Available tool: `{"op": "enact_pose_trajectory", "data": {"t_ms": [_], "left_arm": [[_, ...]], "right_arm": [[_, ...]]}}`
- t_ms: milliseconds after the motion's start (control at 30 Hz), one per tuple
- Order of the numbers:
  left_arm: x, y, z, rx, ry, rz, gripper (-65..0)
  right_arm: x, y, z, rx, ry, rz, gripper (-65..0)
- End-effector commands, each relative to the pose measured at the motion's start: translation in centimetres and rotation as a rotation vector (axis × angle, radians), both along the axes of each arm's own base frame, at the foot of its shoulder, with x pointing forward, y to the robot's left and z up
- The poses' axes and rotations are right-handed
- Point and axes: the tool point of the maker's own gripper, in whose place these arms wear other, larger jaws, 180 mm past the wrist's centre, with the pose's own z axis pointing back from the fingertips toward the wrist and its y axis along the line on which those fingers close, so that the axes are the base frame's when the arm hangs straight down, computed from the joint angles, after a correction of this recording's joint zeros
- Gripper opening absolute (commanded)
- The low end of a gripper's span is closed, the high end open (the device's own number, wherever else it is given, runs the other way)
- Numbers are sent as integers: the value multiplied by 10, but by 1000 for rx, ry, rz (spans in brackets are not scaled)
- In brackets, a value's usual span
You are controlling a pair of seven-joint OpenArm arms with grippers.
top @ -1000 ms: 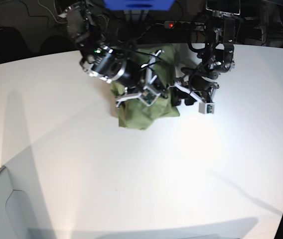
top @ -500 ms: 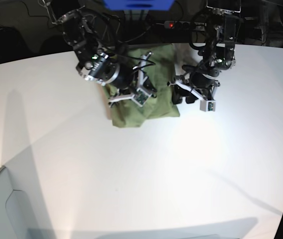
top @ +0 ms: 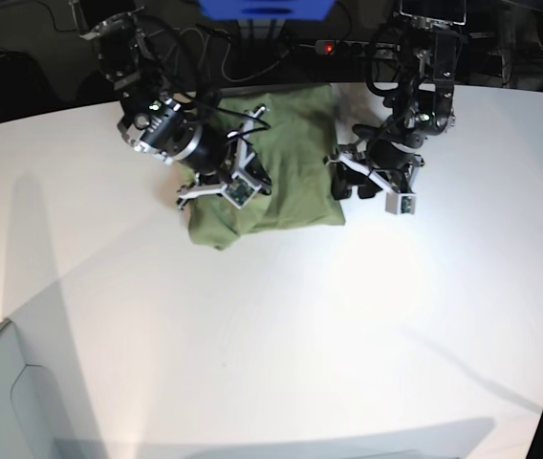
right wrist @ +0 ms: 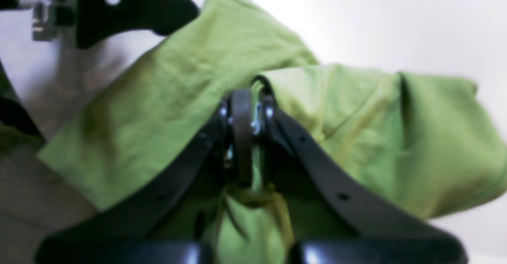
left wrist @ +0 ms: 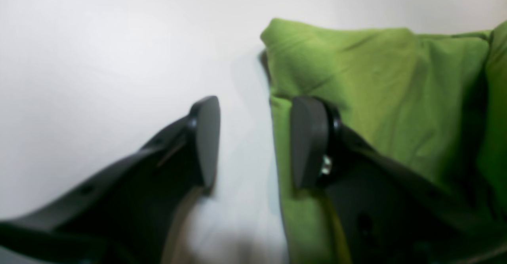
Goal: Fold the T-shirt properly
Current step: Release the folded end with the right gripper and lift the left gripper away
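Right fingers pinching the T-shirt, left fingers spread beside it

The T-shirt lies bunched and partly folded on the tabletop. The right gripper has its fingers clamped tight on a gathered ridge of cloth, probably to draw that layer across. The left gripper stands wide and empty, one finger over the shirt's edge, the other over bare tabletop, seemingly poised to grasp that edge.

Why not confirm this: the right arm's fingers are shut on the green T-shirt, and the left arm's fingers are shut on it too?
Half right. The right gripper is shut on the T-shirt, but the left gripper is open: the left wrist view shows its fingers spread apart at the shirt's edge, holding nothing.
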Motion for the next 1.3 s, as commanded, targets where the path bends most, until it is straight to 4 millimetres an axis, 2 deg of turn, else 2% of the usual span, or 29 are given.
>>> {"op": "enact_pose_trajectory", "data": {"t_ms": [0,167,433,700,767,933,1267], "left_arm": [[-10,6,-9,30,58,-1,-360],[-10,6,-8,30,56,-2,-360],[-10,6,-9,30,58,-2,-360],[-10,5,-8,26,55,-4,-360],[-8,4,-2,24,38,-7,-360],[-3,-2,19,21,-22,-25,-360],[-6,-2,17,21,-12,-23,-360]], "right_arm": [[4,12,10,52,-22,10,-649],[-4,24,-7,62,40,19,-649],[0,36,-8,84,55,17,-649],[-2,34,-19,67,84,17,-644],[-3,34,-21,66,90,18,-644],[-2,37,-19,76,88,16,-644],[6,48,-9,110,71,11,-645]]}}
